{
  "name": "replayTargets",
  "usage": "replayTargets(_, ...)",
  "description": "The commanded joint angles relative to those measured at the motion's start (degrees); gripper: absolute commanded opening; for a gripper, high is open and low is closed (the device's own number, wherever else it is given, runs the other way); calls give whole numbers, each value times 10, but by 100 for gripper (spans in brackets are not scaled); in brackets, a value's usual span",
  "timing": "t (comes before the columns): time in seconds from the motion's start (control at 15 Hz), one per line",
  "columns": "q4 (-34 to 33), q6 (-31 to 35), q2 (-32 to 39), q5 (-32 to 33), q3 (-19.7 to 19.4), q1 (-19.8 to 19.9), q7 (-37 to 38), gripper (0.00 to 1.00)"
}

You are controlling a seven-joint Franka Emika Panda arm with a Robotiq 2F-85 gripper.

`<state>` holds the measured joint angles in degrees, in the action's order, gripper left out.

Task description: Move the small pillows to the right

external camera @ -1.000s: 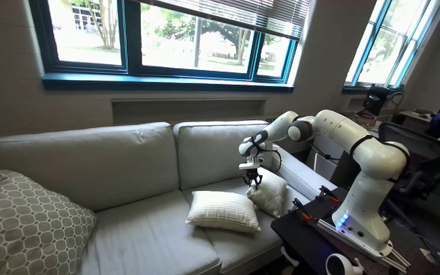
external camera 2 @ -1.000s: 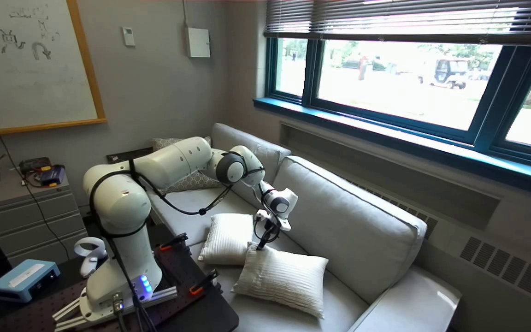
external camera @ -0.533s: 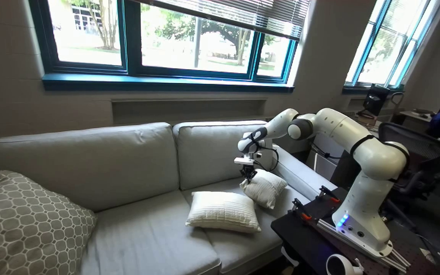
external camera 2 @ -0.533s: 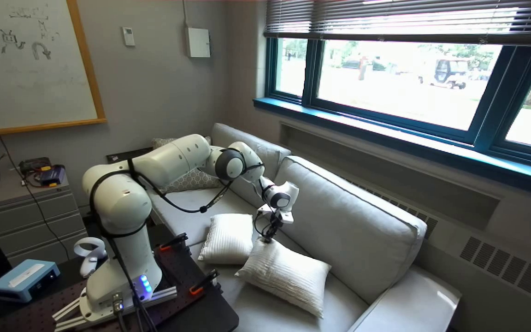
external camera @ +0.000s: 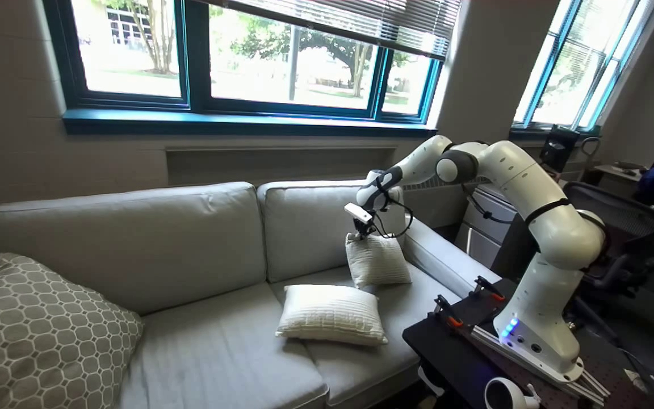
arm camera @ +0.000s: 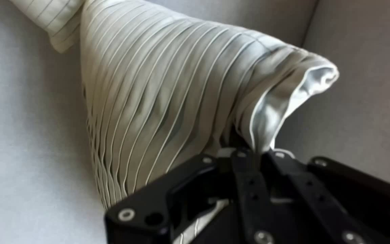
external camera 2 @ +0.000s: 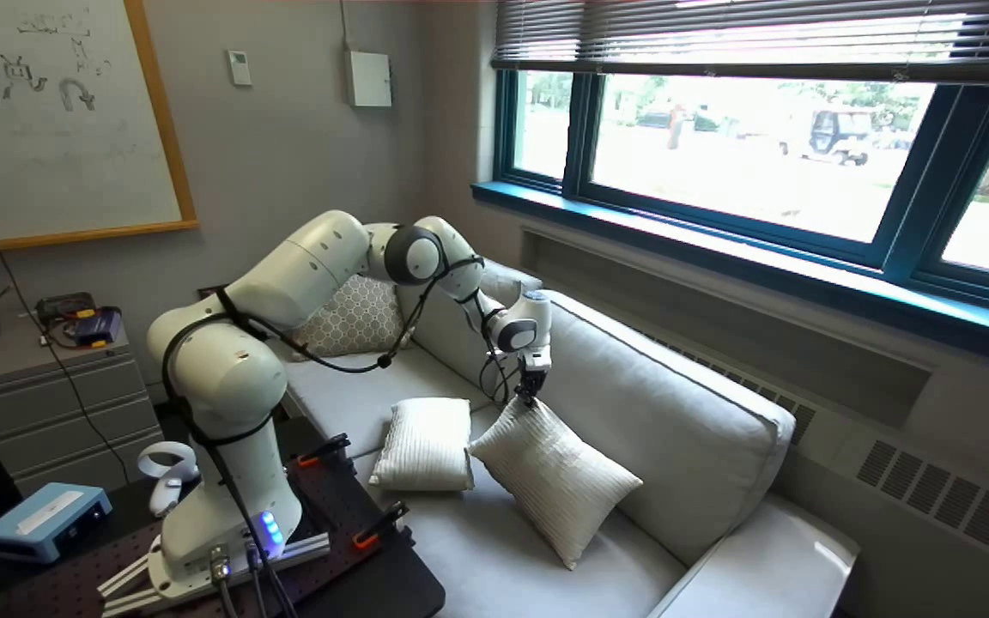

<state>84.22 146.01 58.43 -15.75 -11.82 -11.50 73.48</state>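
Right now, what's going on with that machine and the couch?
A robot has its gripper closed on a small pillow near one corner; that end is raised, so the pillow tilts. The second small pillow lies beside it on the couch. A patterned pillow sits at the couch's other end.

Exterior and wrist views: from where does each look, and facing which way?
In an exterior view: before the sofa, facing the window; whole arm shows.
In an exterior view: near the armrest, looking slantwise along the sofa; whole arm shows.
Wrist view: behind the pincer, facing the held small pillow; the pincer shows.
Both exterior views share the sofa and patterned pillow.
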Motion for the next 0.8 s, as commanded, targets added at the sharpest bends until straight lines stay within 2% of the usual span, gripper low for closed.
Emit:
replayTargets(0.0, 139, 102, -102, -4, -7, -11, 75, 4)
replayTargets(0.27, 257, 224, -167, -14, -30, -31, 164, 4)
replayTargets(0.4, 319, 282, -196, -22, -56, -56, 210, 4)
replayTargets(0.6, 415, 364, -237, -46, -125, -126, 278, 4)
replayTargets(0.73, 482, 411, -259, -83, -192, -200, 313, 4)
